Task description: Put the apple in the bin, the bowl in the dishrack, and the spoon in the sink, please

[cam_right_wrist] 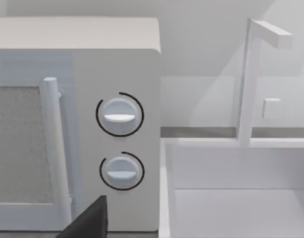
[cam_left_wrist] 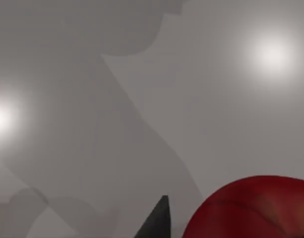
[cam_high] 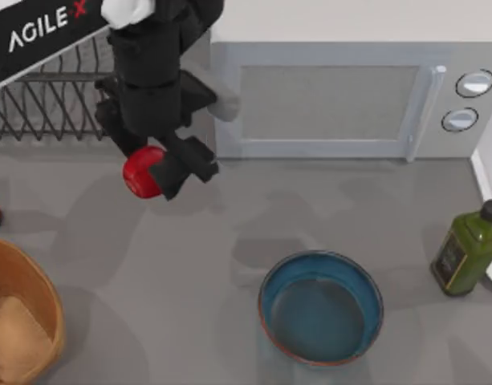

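Overhead, left gripper (cam_high: 161,170) has its fingers closed on the apple (cam_high: 141,171), held above the counter before the dishrack (cam_high: 49,100); bin (cam_high: 49,309) sits at the near left. Carry level there, keep the squeeze. Left wrist: apple (cam_left_wrist: 251,208) beside one fingertip (cam_left_wrist: 156,220). Right wrist: sink (cam_right_wrist: 241,198) beside the microwave (cam_right_wrist: 117,124); the right arm's fingers, cannot tell.

White capitals reading "AGILE X", the X drawn in red, stand on a black arm link (cam_high: 37,36) at the far left of the table, above the dishrack (cam_high: 49,100). The olive oil bottle (cam_high: 466,249) at the right carries a dark label whose print cannot be read. The two microwave dials (cam_right_wrist: 119,116) bear only arc marks, no numbers.
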Controlling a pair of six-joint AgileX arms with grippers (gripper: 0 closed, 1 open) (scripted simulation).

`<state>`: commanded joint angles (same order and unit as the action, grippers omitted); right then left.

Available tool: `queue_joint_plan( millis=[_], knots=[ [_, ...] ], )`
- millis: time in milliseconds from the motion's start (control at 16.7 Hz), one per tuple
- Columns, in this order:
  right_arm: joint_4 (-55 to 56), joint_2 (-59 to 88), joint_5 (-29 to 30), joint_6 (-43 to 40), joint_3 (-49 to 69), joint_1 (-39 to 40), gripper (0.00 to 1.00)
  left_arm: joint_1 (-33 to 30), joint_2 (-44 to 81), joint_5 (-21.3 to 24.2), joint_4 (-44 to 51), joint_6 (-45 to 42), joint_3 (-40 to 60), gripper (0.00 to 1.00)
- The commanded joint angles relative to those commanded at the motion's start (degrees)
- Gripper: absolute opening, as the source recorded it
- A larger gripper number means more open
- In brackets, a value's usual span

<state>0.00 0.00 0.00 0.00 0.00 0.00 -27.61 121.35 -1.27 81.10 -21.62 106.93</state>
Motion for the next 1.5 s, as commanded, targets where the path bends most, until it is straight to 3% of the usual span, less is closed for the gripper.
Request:
queue_joint_plan(
  millis=[540,720,1200,1500],
  knots=[
    [0.00,0.00,0.00,0.00,0.00,0.00,1.00,5.24,-20.34,-9.20,5.22,34.09,-21.92,0.00],
    [0.00,0.00,0.00,0.00,0.00,0.00,1.00,7.26,-26.61,-13.04,7.34,41.13,-27.80,0.00],
    [0.00,0.00,0.00,0.00,0.00,0.00,1.00,8.32,-28.27,-14.41,6.68,42.37,-29.88,0.00],
    [0.00,0.00,0.00,0.00,0.00,0.00,1.00,10.15,-29.28,-14.81,-3.38,40.64,-40.77,0.00]
  ],
)
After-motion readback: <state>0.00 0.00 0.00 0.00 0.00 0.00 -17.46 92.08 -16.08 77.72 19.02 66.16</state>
